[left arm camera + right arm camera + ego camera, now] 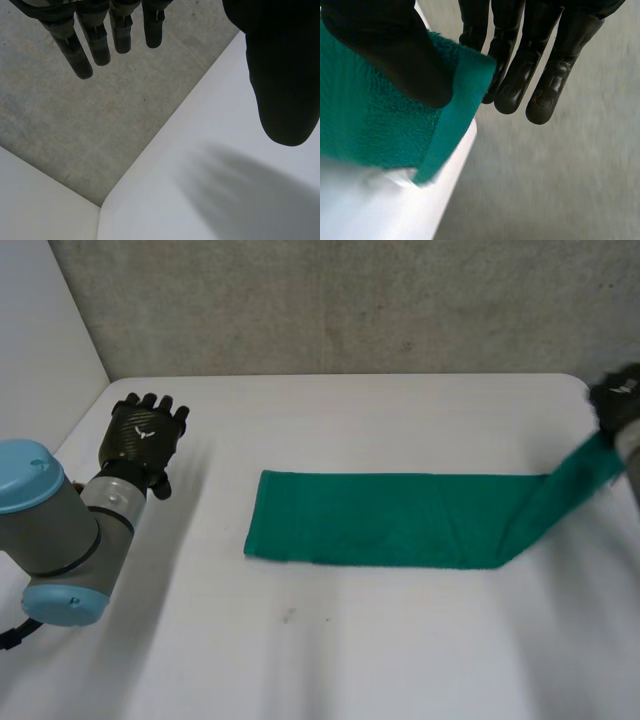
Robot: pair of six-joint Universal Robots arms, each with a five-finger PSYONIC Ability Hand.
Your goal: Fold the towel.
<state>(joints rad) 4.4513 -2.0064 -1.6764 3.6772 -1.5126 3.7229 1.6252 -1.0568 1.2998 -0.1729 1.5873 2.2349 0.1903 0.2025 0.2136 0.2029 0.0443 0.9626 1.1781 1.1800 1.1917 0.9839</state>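
**Ana:** What is closest to us?

**Ben:** The left arm (50, 530), off to the left of the towel (380, 520). A bit further on is the left hand (145, 440), well apart from the towel. Its fingers (100, 45) are straight and spread, and they hold nothing.

**Ana:** And where is the towel?

**Ben:** It is green and lies flat on the white table (300, 660) in a long strip. Only its right end is up off the table.

**Ana:** Who holds that end up?

**Ben:** The right hand (618, 400). Its thumb (395, 55) presses a corner of the towel against its straight fingers (545, 95), so it is clamped on the towel.

**Ana:** Is the towel heavy?

**Ben:** I think it is light and soft. It looks fluffy, and it sags from the hand down to the flat part. It is floppy and will not keep a shape by itself. The fuzzy cloth should not slip out of a pinch, and it cannot break.

**Ana:** Where is a good place to grab it?

**Ben:** At a corner or along a short end. With just one corner pinched, the end may droop and twist.

**Ana:** What is furthest away?

**Ben:** The grey wall (350, 300), behind the towel.
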